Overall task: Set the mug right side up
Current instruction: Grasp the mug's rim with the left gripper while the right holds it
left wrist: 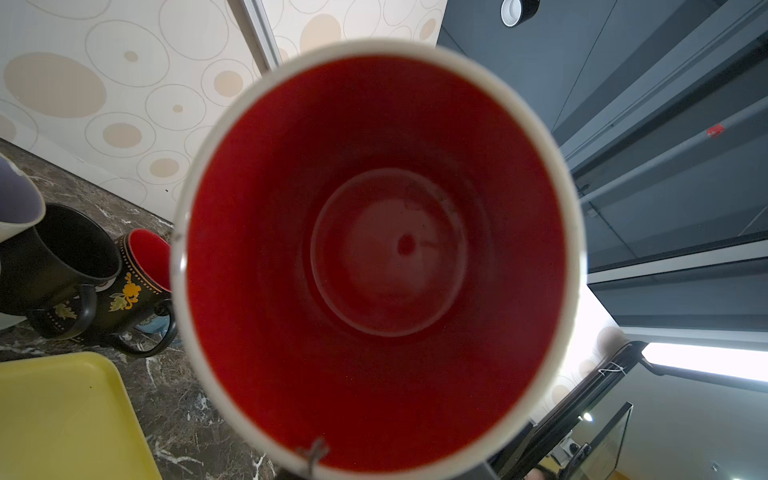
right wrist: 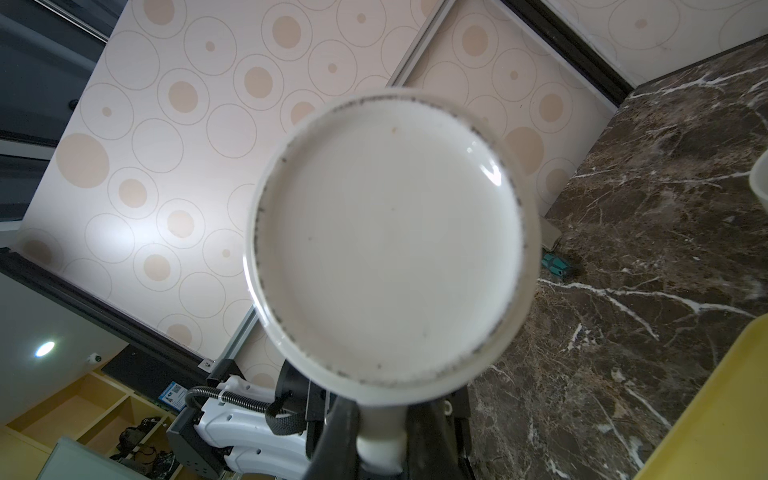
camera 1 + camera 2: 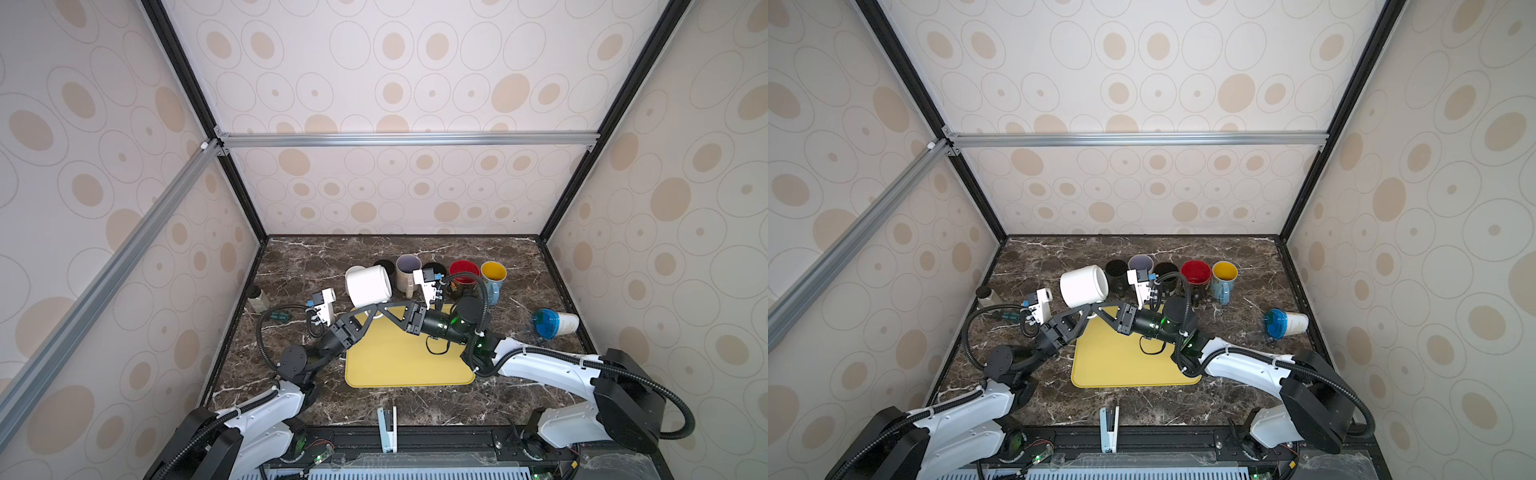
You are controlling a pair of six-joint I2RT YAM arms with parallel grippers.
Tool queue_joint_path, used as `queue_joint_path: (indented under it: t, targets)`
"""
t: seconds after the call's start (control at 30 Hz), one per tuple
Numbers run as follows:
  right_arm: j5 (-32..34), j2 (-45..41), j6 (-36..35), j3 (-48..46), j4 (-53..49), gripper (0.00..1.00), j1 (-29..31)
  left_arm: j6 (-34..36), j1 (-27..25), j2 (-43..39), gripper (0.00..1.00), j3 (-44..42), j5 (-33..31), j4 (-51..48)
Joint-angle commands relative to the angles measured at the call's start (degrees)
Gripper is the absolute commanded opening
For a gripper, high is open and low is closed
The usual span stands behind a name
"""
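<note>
White ceramic mug (image 3: 368, 286), red inside, held sideways above yellow tray (image 3: 399, 361).
Right end effector (image 2: 380, 419) pinched its handle (image 2: 380, 444); left end effector (image 3: 362, 313) closure unclear.

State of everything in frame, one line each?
white mug, lifted, on its side
right gripper, shut on white mug's handle
left gripper, by white mug's rim, closure unclear
grey mug, upright
red-lined mug, upright
yellow-lined mug, upright
blue-lidded cup, on its side
small bottle, upright

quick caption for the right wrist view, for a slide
Underside of the white mug, handle pinched in the right gripper; marble tabletop and yellow tray at the edge.
</note>
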Motion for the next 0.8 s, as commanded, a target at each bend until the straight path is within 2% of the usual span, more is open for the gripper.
queue_joint_path:
  t: [0.0,0.1,0.33,0.5,0.63,0.77]
  targets:
    - [-4.6,-0.1,0.4,1.8,5.4,0.00,1.2,-0.6,1.2,-0.5,0.18,1.8,-1.2,3.0]
    - [-4.7,0.4,0.4,2.0,4.8,0.00,1.2,-0.6,1.5,-0.8,0.00,1.8,-1.3,2.6]
    - [-5.9,2.7,0.8,2.9,3.9,0.00,1.2,0.2,2.2,-1.7,0.00,1.8,-3.4,1.2]
    - [-4.6,2.5,-0.7,3.2,-0.8,0.19,1.2,0.5,3.9,-2.1,0.00,2.0,-3.4,-0.7]
    - [-2.2,0.4,-3.5,2.7,-5.9,0.38,1.1,0.4,6.9,-2.2,0.00,2.8,-1.9,-1.9]
    - [-1.3,-2.1,-6.0,2.6,-10.9,0.47,0.9,2.8,9.4,-2.8,0.00,5.2,1.0,-8.4]
